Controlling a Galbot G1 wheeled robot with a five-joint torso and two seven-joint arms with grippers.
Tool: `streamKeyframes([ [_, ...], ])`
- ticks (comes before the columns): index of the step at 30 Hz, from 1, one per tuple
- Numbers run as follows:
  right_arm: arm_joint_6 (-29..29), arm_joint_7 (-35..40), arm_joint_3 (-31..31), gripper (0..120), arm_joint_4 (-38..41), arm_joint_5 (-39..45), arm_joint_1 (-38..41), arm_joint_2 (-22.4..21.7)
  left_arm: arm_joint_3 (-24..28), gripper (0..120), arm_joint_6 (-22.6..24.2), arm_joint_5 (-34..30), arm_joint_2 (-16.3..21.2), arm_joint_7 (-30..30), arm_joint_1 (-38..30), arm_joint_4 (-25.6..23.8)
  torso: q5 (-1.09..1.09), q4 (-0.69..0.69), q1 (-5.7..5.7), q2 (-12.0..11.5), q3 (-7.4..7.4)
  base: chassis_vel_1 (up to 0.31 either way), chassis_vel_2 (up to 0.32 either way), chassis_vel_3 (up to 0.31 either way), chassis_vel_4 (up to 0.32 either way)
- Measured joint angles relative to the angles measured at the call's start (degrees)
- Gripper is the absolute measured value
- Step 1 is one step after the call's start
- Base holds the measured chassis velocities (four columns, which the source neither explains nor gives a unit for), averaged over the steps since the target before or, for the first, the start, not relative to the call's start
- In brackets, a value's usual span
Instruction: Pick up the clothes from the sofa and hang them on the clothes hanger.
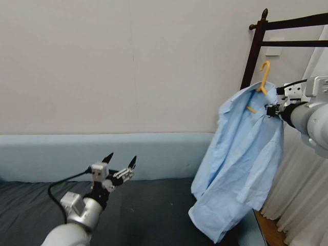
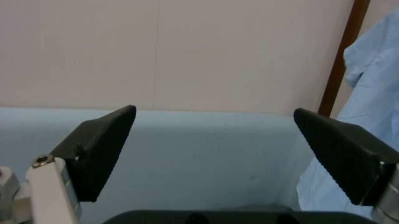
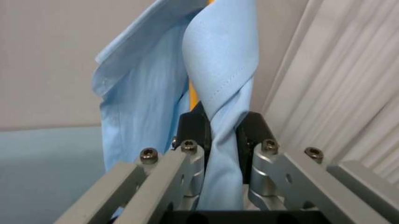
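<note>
the right gripper [image 1: 271, 108] at 3 o'clock grasps the blue shirt [image 1: 241, 154], and the left gripper [image 1: 121, 165] at 7 o'clock is released.

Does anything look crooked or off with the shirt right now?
Yes. The shirt hangs lopsided on the yellow hanger, bunched to one side and pinched in the right gripper; the hook is on neither bar of the rack. The left gripper is open over the sofa.

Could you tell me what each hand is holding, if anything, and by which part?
The right hand pinches the blue shirt by a fold of fabric near its shoulder; the open left hand holds nothing.
</note>
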Motion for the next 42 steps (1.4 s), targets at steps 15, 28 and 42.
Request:
streamKeyframes([
  [15, -0.18, -14.20, -14.59, 8, -26.14, -29.17, 12.79, 10.48, -0.33, 100, -1.04, 6.63, -7.31, 0.49, 7.21, -0.23, 0.00, -0.02, 0.01, -0.01, 0.01, 0.000, 0.000, 0.000, 0.000],
  [28, -0.09, -21.80, -19.71, 8, -41.79, -28.83, 24.62, 16.56, 0.17, 100, -1.59, 7.25, -6.97, 0.68, 6.52, -0.03, -0.01, -0.02, 0.01, -0.01, 0.01, 0.000, 0.000, 0.000, 0.000],
  [42, -0.05, -18.30, -18.67, 8, -49.44, -20.77, 28.28, 20.92, -0.85, 100, -1.25, 9.57, -5.84, 0.39, 8.15, -1.99, 0.00, -0.02, 0.01, -0.01, 0.01, 0.000, 0.000, 0.000, 0.000],
])
